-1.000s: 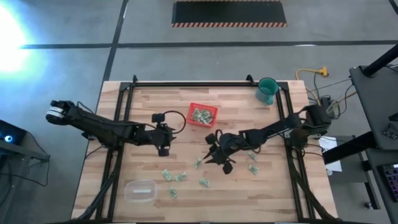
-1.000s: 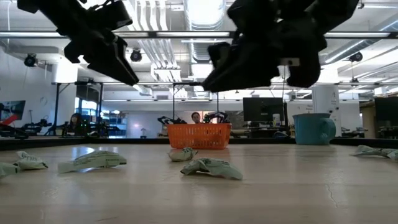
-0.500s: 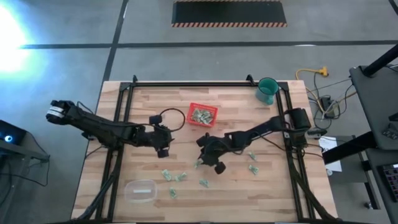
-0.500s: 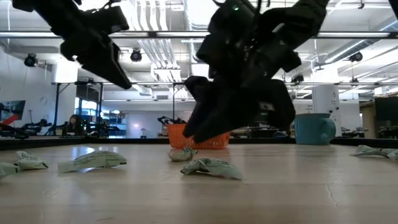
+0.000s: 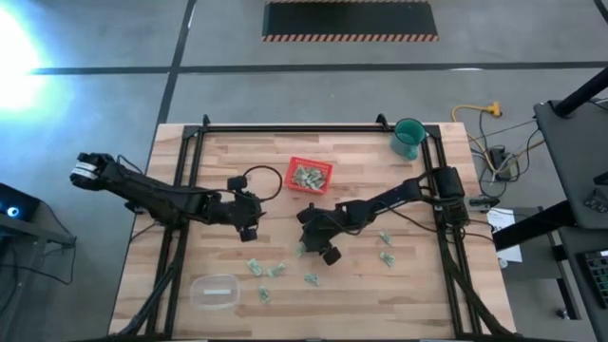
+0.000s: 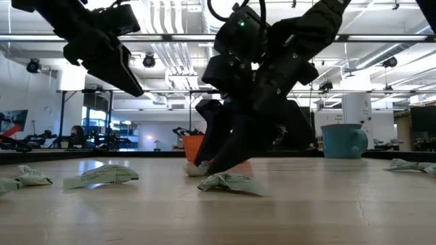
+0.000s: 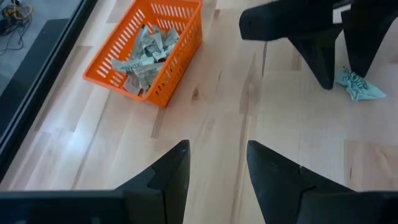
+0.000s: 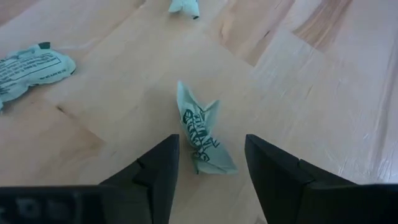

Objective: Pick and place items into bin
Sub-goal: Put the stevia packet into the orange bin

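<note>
The red tray holds several pale-green wrappers and stands near the table's middle; it also shows in the left wrist view. More wrappers lie loose on the wood toward the near edge and the right. My right gripper is open and tipped down, with its fingers on either side of one crumpled wrapper that lies flat on the table. My left gripper hangs open above bare wood to the left of the tray.
A teal cup stands at the far right corner. A clear plastic container sits near the near left edge. A black cable loop lies left of the tray. Bare wood lies between the two grippers.
My right gripper has moved toward the table's left and down, tipping its fingers toward the table, and now stands over a wrapper near the middle. The wrappers and the tray have stayed where they were.
</note>
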You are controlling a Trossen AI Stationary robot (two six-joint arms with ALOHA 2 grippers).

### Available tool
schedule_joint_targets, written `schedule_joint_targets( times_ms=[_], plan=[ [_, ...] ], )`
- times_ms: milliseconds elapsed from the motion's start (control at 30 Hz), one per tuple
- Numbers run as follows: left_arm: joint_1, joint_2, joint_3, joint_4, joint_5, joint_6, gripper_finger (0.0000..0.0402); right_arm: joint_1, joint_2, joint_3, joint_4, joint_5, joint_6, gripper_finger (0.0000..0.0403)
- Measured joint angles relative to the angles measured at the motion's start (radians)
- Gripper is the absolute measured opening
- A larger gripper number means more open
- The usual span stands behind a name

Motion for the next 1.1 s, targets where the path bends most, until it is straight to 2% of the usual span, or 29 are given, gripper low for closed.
schedule_joint_targets(
  times_ms=[200,700,900,1100],
  plan=[
    [0.0,0.0,0.0,0.0,0.0,0.0,0.0143,0.0,-0.001,-0.004,-0.001,0.0,0.003,0.0157],
    [0.0,0.0,0.0,0.0,0.0,-0.001,0.0143,0.0,-0.004,-0.006,-0.022,0.001,-0.024,0.0048],
    [0.0,0.0,0.0,0.0,0.0,-0.001,0.0143,-0.001,-0.012,-0.007,-0.029,0.012,-0.036,0.0028],
    [0.0,0.0,0.0,0.0,0.001,-0.001,0.0143,-0.002,-0.031,-0.008,-0.056,0.016,-0.04,0.0026]
  ],
)
